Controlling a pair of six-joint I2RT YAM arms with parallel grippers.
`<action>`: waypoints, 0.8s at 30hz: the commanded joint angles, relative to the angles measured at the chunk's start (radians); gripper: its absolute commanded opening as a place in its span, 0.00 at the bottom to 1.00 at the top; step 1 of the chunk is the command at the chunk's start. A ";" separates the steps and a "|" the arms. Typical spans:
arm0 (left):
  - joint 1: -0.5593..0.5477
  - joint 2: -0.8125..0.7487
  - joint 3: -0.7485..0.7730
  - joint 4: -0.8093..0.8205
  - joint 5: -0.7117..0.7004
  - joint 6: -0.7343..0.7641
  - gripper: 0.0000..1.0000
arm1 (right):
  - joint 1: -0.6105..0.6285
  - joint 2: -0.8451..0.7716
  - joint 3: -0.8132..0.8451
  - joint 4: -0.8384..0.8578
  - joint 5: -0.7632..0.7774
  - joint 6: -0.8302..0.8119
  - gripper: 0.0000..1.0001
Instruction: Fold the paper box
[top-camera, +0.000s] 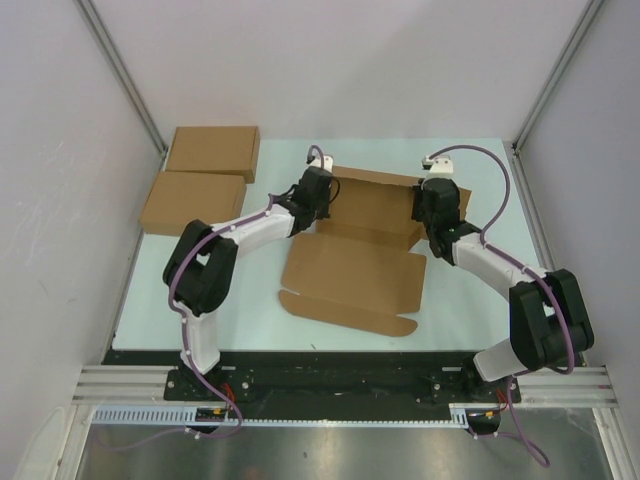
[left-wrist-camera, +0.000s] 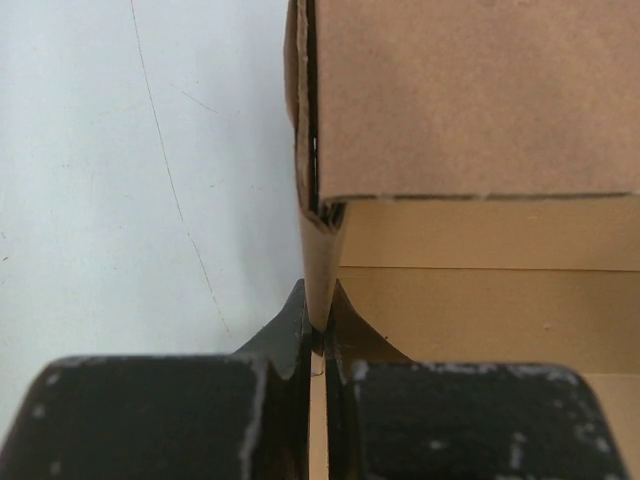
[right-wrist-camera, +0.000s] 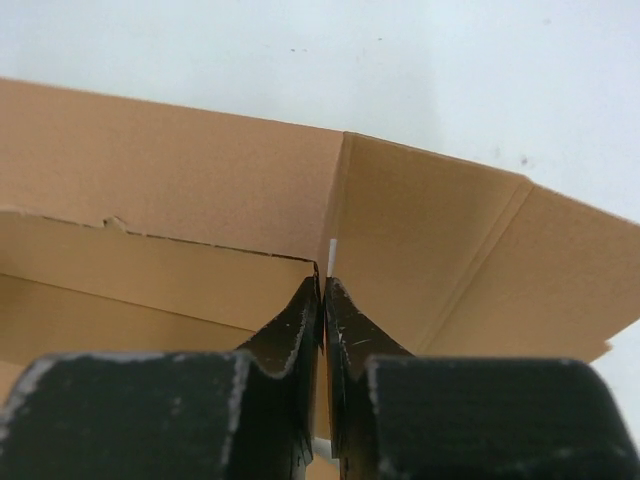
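The paper box (top-camera: 350, 265) is plain brown cardboard, matt and lightly fibrous, with one ragged cut edge. The flat boxes (top-camera: 212, 152) at upper left show the same matt board. The table (left-wrist-camera: 120, 200) is pale, smooth and finely scratched. The left gripper (left-wrist-camera: 318, 335) and right gripper (right-wrist-camera: 324, 290) look matt black plastic, scuffed whitish. The frame rail (top-camera: 340, 383) at bottom is bare metal.

One paper box (top-camera: 352, 272), two flat boxes (top-camera: 212, 152) (top-camera: 193, 202)
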 joint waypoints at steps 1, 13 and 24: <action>-0.001 -0.051 -0.026 -0.024 -0.021 0.006 0.00 | -0.005 0.003 0.013 0.015 -0.051 0.185 0.07; -0.003 -0.060 -0.065 -0.004 -0.044 -0.017 0.00 | 0.060 -0.015 0.007 0.061 -0.108 0.386 0.24; 0.006 -0.063 -0.088 0.002 -0.043 -0.059 0.00 | 0.072 -0.316 0.011 -0.217 0.021 0.256 0.62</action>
